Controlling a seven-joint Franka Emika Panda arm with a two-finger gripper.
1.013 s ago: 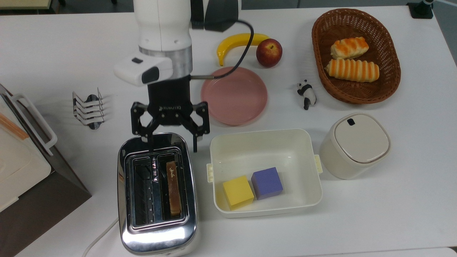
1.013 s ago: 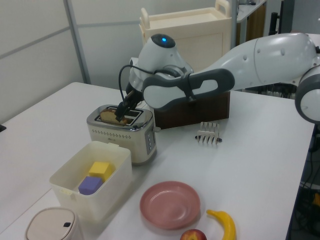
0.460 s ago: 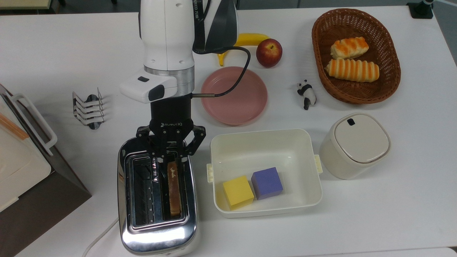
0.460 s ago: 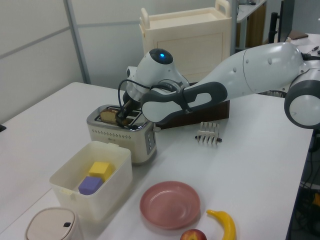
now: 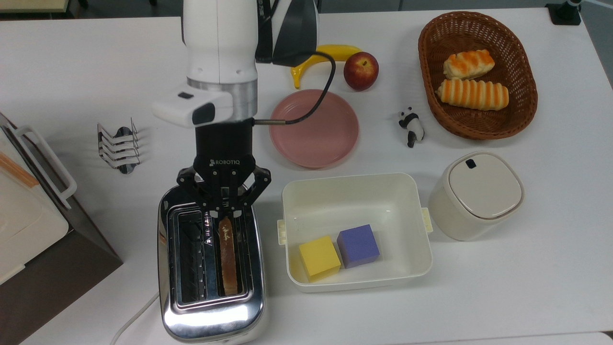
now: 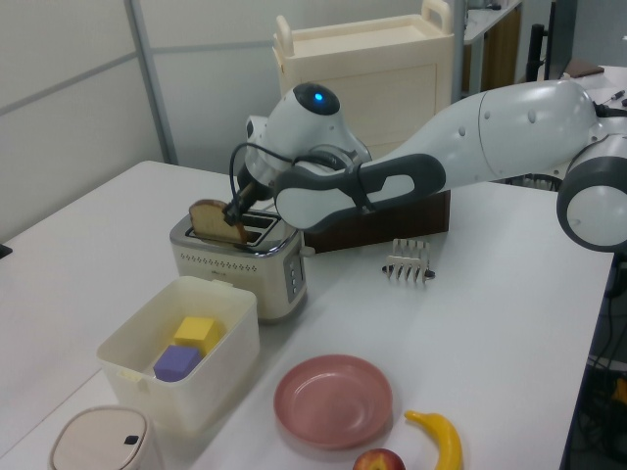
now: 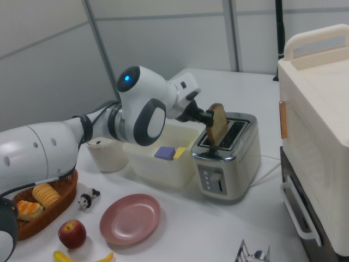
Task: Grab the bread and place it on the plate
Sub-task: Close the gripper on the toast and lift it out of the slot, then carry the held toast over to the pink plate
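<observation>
The bread is a thin tan-brown slice, seen edge-on over the right slot of the chrome toaster in the top view. My gripper is shut on its near end. In the left view the bread stands partly out of the toaster, held by the gripper. The right view shows the bread half out of the slot, pinched by the gripper. The pink plate lies bare on the table in front of the toaster in the left view and right view.
A white tub with a yellow and a purple cube sits beside the toaster. A lidded canister, a panda figure, a basket of striped rolls, an apple, a banana, a toast rack and a cream cabinet surround them.
My gripper went from open above the toaster's back edge to shut on the bread, and the slice has risen partly out of the slot.
</observation>
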